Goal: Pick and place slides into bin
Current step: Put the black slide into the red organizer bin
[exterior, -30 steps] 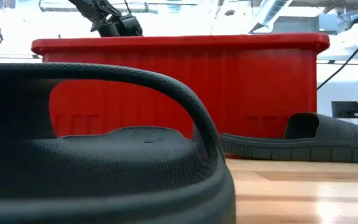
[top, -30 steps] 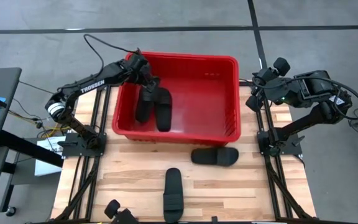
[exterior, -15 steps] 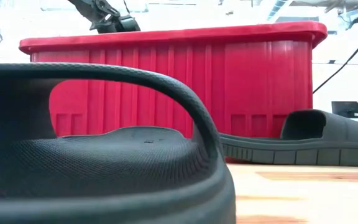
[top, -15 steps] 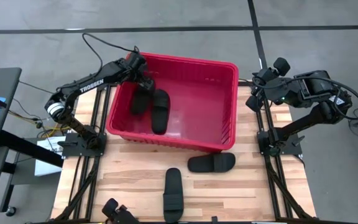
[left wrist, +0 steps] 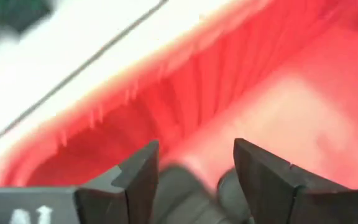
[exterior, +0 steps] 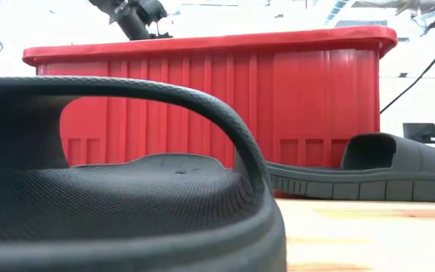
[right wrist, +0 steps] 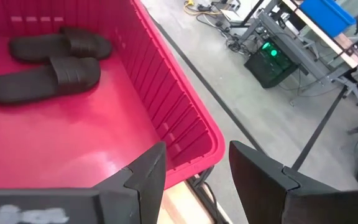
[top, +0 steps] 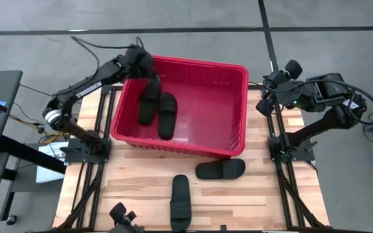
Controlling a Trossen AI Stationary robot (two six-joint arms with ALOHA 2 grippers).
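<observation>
The high view and right wrist view show two slides (top: 158,110) inside the bin (top: 238,103).

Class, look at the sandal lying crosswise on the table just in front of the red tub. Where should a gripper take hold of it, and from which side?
Grip the sandal across its wide strap, which the low view shows arching clear of the flat sole. Come straight down from above: the tub crowds one long side, and the sole lies too flat to pinch. The right gripper waits nearest, probably best placed.

Left wrist view motion-blurred; slides (left wrist: 191,186) under left tool (left wrist: 194,171) just dark smears. Low view: near slide (exterior: 127,189) cropped by edges, hides bin (exterior: 202,98) base.
</observation>
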